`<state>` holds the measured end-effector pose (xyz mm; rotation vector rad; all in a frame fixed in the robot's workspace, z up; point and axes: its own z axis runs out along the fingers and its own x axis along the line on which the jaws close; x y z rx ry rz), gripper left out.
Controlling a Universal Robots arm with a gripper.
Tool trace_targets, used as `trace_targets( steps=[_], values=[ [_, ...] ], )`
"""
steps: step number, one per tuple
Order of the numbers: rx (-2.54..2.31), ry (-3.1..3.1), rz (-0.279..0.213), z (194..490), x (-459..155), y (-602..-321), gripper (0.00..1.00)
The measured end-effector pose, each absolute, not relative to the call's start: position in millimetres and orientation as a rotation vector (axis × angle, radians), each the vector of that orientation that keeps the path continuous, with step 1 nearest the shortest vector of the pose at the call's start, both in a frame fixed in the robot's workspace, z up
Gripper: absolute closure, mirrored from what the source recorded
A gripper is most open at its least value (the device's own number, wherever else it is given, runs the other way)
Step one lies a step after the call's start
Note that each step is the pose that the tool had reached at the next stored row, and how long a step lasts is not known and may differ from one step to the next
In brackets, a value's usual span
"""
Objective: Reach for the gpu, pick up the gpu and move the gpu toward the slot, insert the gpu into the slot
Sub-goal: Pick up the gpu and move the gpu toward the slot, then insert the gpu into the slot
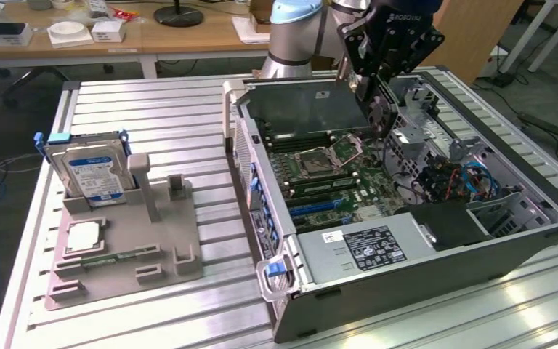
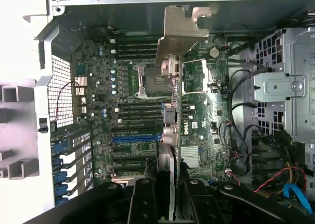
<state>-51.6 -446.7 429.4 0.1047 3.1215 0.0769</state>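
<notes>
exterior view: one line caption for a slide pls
Robot hand holds the gpu over the motherboard of the open computer case.

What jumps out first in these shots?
The end effector gripping the gpu over the motherboard of the open computer case. Then the blue-labelled hard drive, standing upright in the gray fixture at the exterior view's left.
</notes>
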Motion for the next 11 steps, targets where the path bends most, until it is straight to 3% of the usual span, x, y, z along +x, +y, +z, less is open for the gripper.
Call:
trace_targets(
  steps=[11],
  values=[
    [-0.042,3.125,0.078,429.4,-51.6,-446.6,0.73]
  ],
)
